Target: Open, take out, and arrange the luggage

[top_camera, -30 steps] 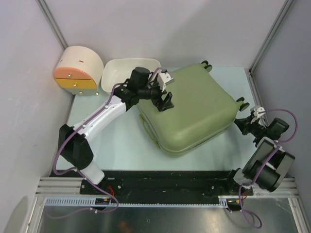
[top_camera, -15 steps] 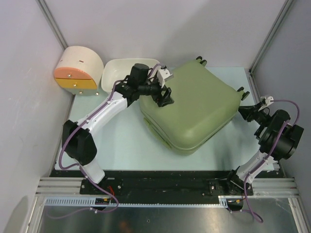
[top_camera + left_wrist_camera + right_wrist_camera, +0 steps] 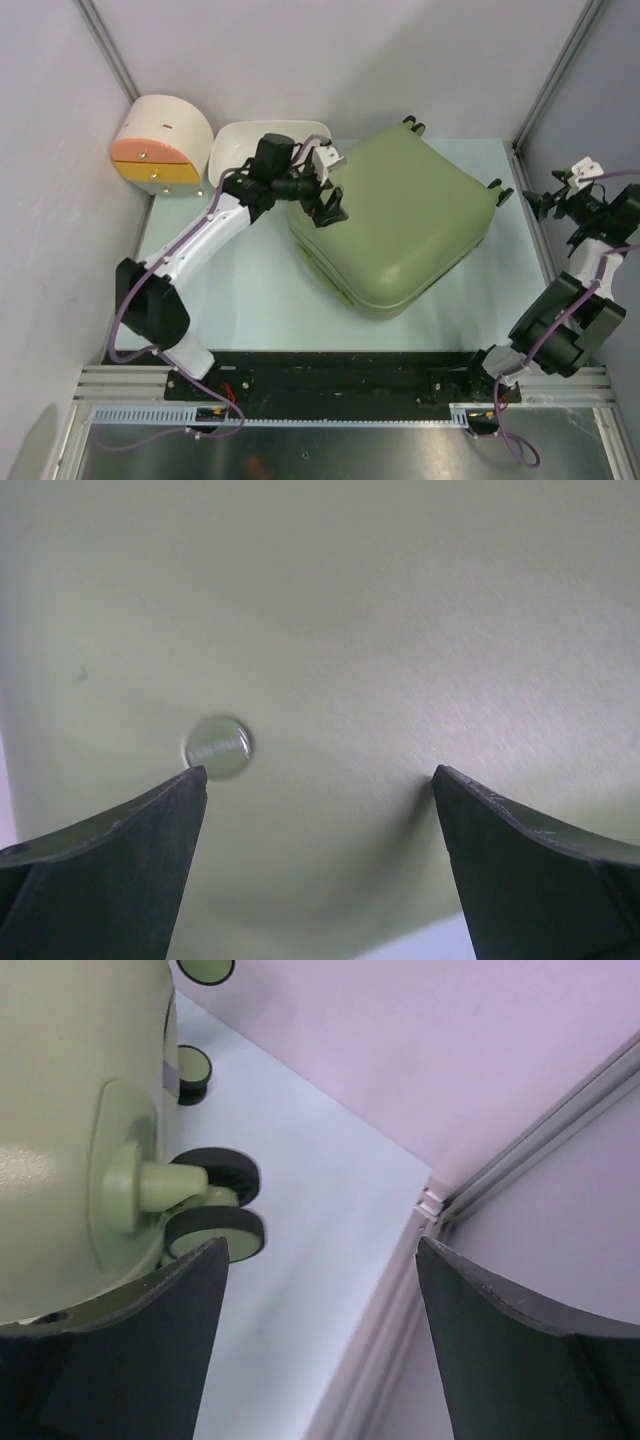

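The luggage [image 3: 400, 225], an olive-green hard shell with small black wheels [image 3: 497, 194], lies shut and flat in the middle of the table. My left gripper [image 3: 326, 206] hovers open over its left upper corner. In the left wrist view the green shell [image 3: 380, 620] fills the frame, with a small clear round bump [image 3: 217, 746] by the left finger, and the left gripper [image 3: 318, 772] holds nothing. My right gripper [image 3: 543, 203] stands open near the right wall, apart from the wheels. The right wrist view shows the luggage [image 3: 60, 1110], its twin wheels [image 3: 215, 1205] and the empty right gripper [image 3: 320, 1245].
A white tub [image 3: 240, 148] stands behind the left arm. A round cream drawer box with an orange front [image 3: 160, 145] sits at the back left corner. The metal frame post [image 3: 555, 85] and side wall [image 3: 560, 1190] close off the right side.
The luggage has turned and slid a little toward the back. My right gripper opened, let go by the wheels and drew back to the right wall. The left gripper opened wider.
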You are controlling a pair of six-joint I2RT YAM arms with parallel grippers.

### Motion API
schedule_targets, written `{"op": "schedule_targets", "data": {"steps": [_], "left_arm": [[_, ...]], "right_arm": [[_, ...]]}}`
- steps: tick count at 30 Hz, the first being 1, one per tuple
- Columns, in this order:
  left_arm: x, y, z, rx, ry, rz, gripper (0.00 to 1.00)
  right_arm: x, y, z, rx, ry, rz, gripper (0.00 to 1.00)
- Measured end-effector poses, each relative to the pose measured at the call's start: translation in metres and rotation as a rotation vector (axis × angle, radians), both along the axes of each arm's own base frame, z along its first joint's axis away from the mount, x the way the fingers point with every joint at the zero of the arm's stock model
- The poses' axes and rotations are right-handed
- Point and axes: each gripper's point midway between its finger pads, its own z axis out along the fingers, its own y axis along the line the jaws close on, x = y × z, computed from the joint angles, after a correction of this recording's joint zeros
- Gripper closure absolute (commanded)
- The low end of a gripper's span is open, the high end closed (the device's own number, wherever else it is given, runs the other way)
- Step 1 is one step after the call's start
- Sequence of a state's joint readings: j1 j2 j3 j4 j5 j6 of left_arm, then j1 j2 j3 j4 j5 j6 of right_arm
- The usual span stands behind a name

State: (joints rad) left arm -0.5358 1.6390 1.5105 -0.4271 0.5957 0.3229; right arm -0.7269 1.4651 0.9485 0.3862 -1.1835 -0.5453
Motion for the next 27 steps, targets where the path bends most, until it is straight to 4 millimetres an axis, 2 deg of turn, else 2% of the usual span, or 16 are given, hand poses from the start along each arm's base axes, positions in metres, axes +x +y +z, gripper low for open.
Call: {"op": "schedule_targets", "data": {"steps": [4, 7, 9, 12, 15, 18, 20, 23, 27], "left_arm": [[-0.023, 0.012, 0.001, 0.014, 0.013, -0.017, 0.00], [-0.036, 0.019, 0.001, 0.017, 0.021, -0.019, 0.00], [-0.042, 0.022, 0.002, 0.013, 0.024, -0.017, 0.00], [-0.055, 0.029, 0.001, 0.004, 0.039, -0.012, 0.00], [-0.068, 0.040, -0.005, -0.008, 0.091, 0.012, 0.00], [-0.080, 0.062, -0.025, -0.024, 0.205, 0.077, 0.00], [-0.086, 0.083, -0.049, -0.035, 0.320, 0.169, 0.00], [-0.096, 0.110, -0.075, -0.080, 0.441, 0.297, 0.00], [-0.116, 0.133, -0.099, -0.190, 0.554, 0.454, 0.02]], "right_arm": [[0.006, -0.003, 0.028, -0.084, 0.033, 0.012, 0.20], [0.019, 0.004, 0.034, -0.053, 0.088, 0.011, 0.21], [0.036, 0.013, 0.034, -0.007, 0.137, 0.009, 0.23], [0.061, 0.031, 0.023, 0.069, 0.229, -0.003, 0.23], [0.086, 0.047, 0.004, 0.130, 0.321, -0.030, 0.25], [0.104, 0.065, -0.015, 0.137, 0.393, -0.026, 0.33], [0.116, 0.071, -0.031, 0.129, 0.451, -0.014, 0.38], [0.117, 0.076, -0.055, 0.115, 0.545, 0.027, 0.48], [0.094, 0.090, -0.079, 0.084, 0.682, 0.158, 0.53]]}}
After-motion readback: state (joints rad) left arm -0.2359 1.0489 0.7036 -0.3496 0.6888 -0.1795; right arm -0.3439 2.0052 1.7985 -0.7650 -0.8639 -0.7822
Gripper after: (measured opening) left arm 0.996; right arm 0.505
